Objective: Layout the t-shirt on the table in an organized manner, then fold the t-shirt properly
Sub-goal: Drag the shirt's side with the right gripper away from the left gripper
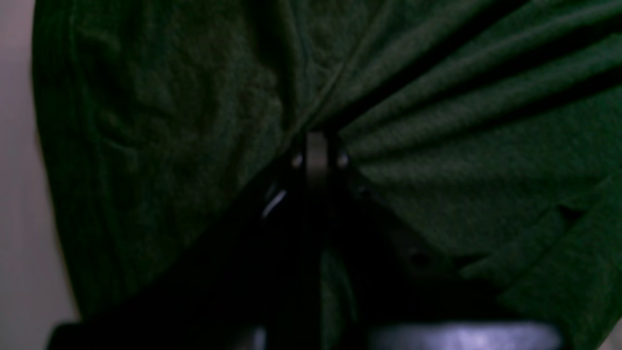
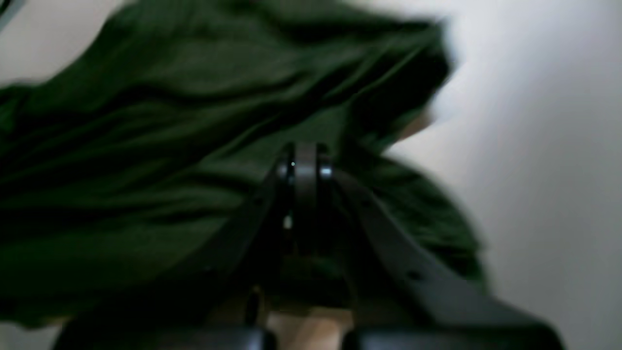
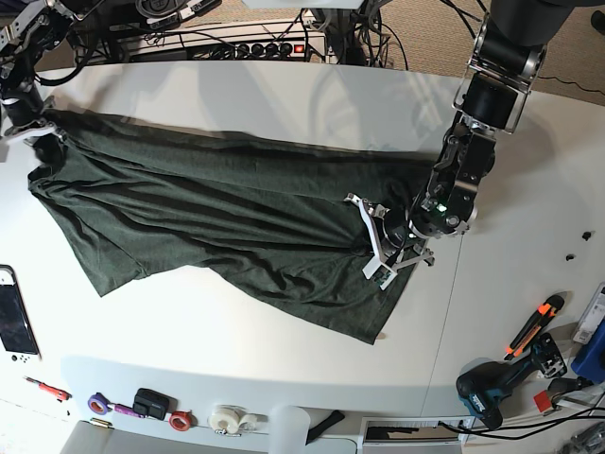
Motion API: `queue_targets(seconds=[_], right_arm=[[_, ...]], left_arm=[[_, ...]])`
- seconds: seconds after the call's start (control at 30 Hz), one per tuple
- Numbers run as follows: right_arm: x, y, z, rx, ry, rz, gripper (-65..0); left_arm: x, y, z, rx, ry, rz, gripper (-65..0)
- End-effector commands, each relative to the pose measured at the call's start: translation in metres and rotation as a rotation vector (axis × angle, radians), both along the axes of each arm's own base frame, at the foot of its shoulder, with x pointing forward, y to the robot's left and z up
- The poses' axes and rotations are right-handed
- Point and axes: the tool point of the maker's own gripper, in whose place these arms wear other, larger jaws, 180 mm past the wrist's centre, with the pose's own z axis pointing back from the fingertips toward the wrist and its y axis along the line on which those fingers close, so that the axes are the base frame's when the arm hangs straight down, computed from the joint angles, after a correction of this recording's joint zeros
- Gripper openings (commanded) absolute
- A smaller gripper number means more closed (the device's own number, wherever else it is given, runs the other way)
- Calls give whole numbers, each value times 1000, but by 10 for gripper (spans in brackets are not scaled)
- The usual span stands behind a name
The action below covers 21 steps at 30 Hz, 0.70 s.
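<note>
Lying stretched across the white table point(image 3: 284, 95), the dark green t-shirt point(image 3: 208, 218) is pulled long between the two arms and has many wrinkles. The left gripper point(image 1: 318, 146) is closed tight and pinches a bunch of the shirt's cloth, with folds spreading out from its tips. The right gripper point(image 2: 305, 158) is closed tight too and pinches the shirt at the other end, near the table's far corner. The shirt's lower edge rests flat on the table.
</note>
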Motion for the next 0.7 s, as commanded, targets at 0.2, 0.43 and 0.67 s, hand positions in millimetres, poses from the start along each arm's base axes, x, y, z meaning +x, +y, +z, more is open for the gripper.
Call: queue_targets(seconds=[0.2,0.43,0.67], right_arm=[[25,-14,27,-54,-100,-18,-650],[30,-18,1,36,-76,-57,-650],[17,-19,-37,133,-11,-95,-650]], left_arm=[[-16,16,-24,112,95,-9,-650],[-16,16,-24,112,95,-9,-650],[-16,16,-24,112,94,-9,-650]])
